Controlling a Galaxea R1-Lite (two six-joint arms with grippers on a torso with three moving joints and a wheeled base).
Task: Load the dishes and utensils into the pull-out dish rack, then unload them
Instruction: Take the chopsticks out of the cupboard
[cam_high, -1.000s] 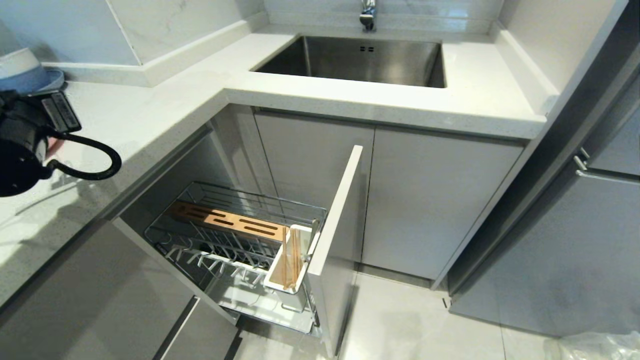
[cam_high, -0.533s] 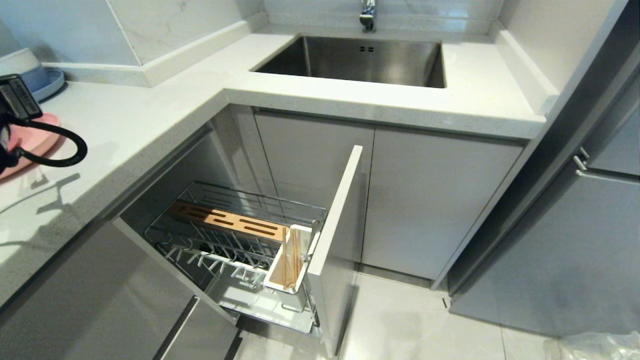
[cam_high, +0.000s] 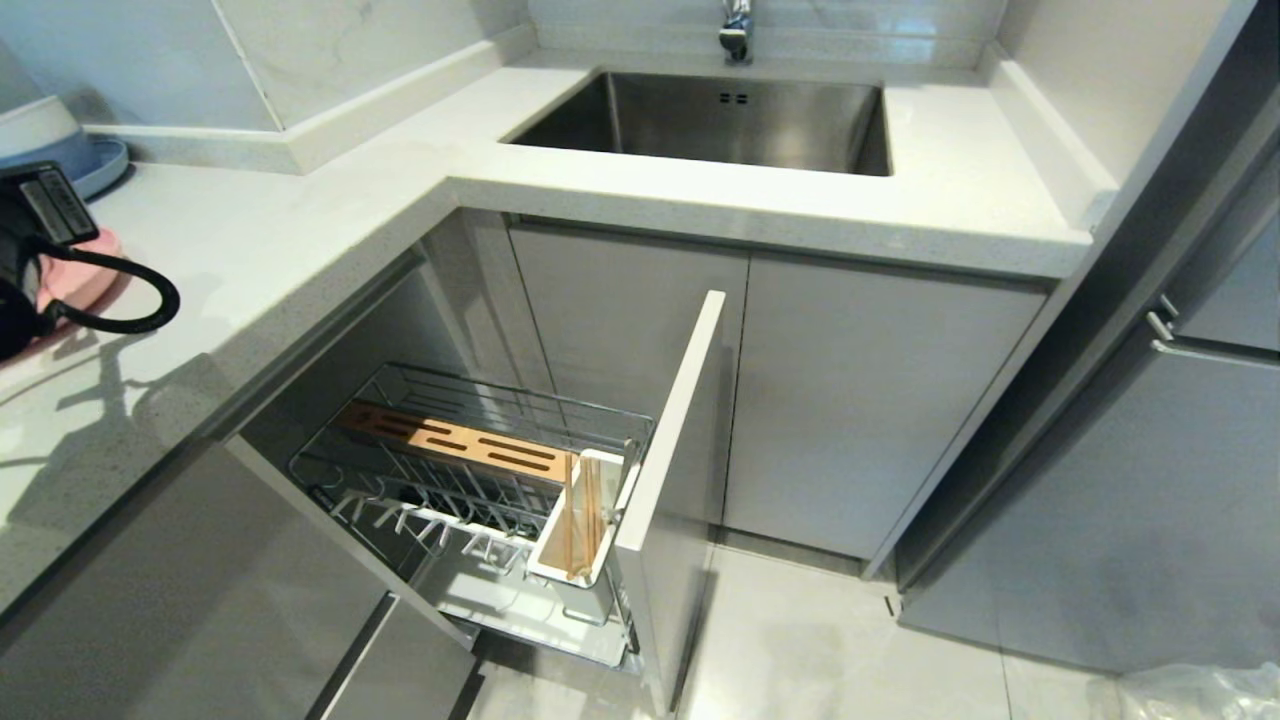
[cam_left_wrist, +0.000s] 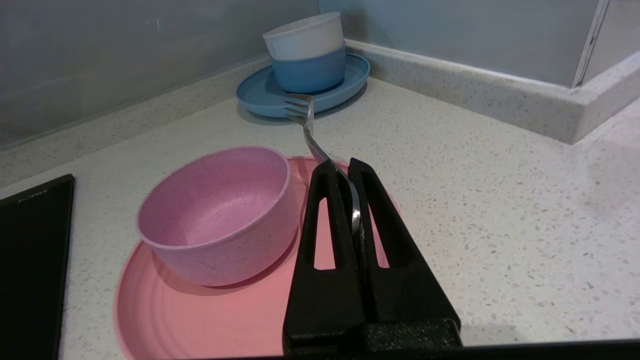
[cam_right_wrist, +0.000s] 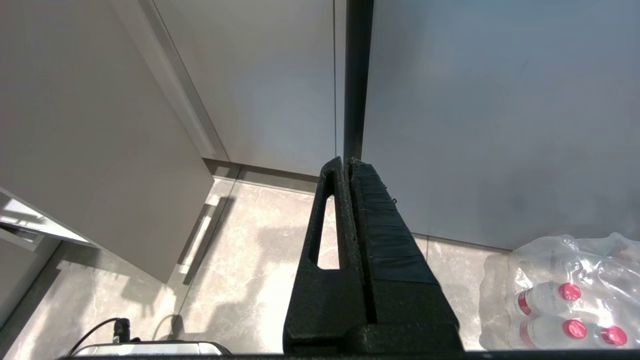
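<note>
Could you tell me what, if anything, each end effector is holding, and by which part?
The left end effector holds the fork by its handle; the right end effector is shut on nothing.

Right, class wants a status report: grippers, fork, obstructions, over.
Left gripper shut on fork, above pink plate. Right gripper shut, empty, parked. Nothing blocking rack.

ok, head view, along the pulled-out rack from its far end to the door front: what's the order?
Wooden bar → plate prongs → white utensil holder holding chopsticks → grey door front.
</note>
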